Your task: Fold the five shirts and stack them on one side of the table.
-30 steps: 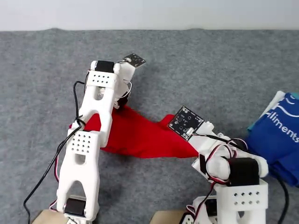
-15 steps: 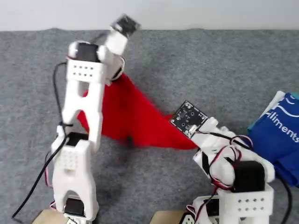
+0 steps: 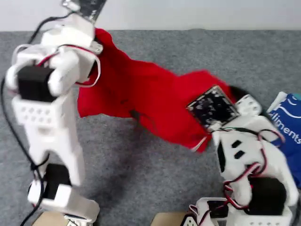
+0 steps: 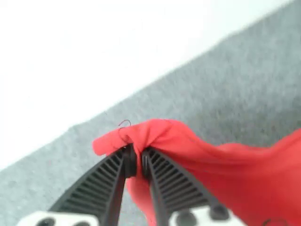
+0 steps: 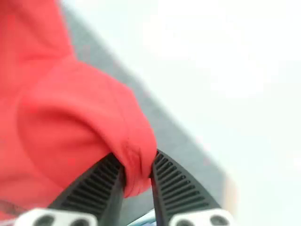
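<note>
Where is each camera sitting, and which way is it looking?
High view: fixed above the table, looking down; shows the left arm, the right arm, the red shirt stretched between them, and a blue shirt at the edge.
Left wrist view: on the left arm's wrist, looking along the left gripper, which pinches the red shirt; table and wall beyond.
Right wrist view: on the right arm's wrist, looking along the right gripper, also pinching the red shirt.
Shared: the red shirt appears in all three.

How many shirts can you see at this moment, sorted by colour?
1 red shirt, held up over the table
1 blue shirt, at the table's edge; I cannot tell whether others lie under it
Total: 2 shirts in clear view
</note>
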Tool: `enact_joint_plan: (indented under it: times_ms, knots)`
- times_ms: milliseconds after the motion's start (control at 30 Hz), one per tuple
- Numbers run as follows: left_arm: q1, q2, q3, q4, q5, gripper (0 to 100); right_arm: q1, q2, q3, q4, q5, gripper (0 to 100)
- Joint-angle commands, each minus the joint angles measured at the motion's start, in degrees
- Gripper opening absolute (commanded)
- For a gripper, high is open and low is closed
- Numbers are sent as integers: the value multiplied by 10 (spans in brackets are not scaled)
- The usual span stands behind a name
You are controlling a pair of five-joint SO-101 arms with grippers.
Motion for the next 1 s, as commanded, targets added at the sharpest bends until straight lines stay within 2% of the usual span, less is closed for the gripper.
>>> enact_joint_plan:
  times_ms: [0,200,533,900,967]
  knots:
    - [-2,-77,-15,10,5,2,33,-6,-37,-66,45,9]
    - [-2,-156,-18,10,4,2,72,-10,-40,-152,100,9]
    - [-2,-270,-15,9,1,2,141,-21,-51,-280,105,9]
    - [-7,-345,-19,9,-3,2,142,-60,-95,-288,102,10]
    - [-7,-360,-19,7,-28,2,140,-70,-98,-290,102,10]
